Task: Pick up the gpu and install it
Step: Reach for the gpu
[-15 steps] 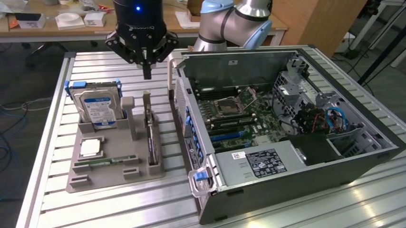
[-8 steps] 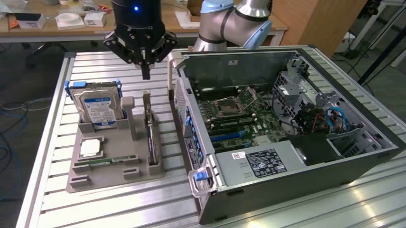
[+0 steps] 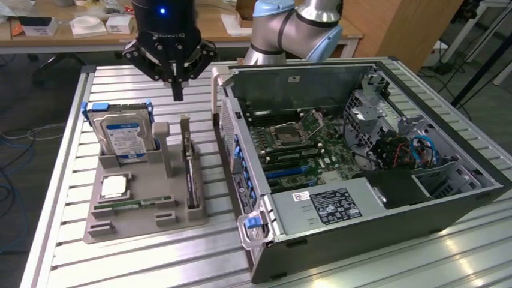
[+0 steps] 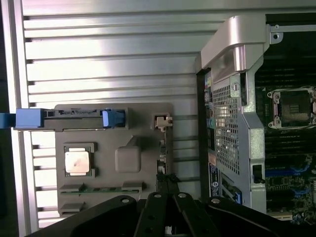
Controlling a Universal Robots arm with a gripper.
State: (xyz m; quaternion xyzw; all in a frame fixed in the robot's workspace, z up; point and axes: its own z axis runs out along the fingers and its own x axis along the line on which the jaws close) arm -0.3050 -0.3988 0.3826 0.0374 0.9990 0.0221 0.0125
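Exterior view: the gpu [image 3: 189, 165] stands on its long edge in a slot of the grey tray [image 3: 148, 223]. It is a thin dark card seen almost edge-on, so its faces are hard to make out, and its lower edge is sunk out of sight in the slot. In the wrist view the gpu [image 4: 167, 148] reads as a narrow dark line along the side of the tray [image 4: 128, 111] nearest the case. A small pale bracket shows at one end, and the other end is covered by the hand [image 4: 167, 180].

The hand [image 3: 177, 96] hangs over the card with its fingers pressed together to a point, holding nothing. In the exterior view, bare table shows between the tips and the card's top. In the wrist view the tips overlap the card, so contact cannot be judged there.

To the exterior view's left of the card, a hard drive [image 3: 124, 135] in a blue frame stands upright in the same tray. From the wrist it is seen from above [image 4: 69, 118], so its label is hidden. Nearer lie a processor chip [image 3: 114, 186] [image 4: 77, 161] and a green memory stick [image 3: 132, 204] [image 4: 101, 188] that is partly tucked into its holder.

To the exterior view's right, just beside the tray, an open computer case [image 3: 400, 222] lies on its side on the slatted table [image 3: 120, 264] [image 4: 108, 59]. The wrist picture cuts the case [image 4: 237, 123] off. The arm [image 3: 288, 30] is cropped at the frame's top.
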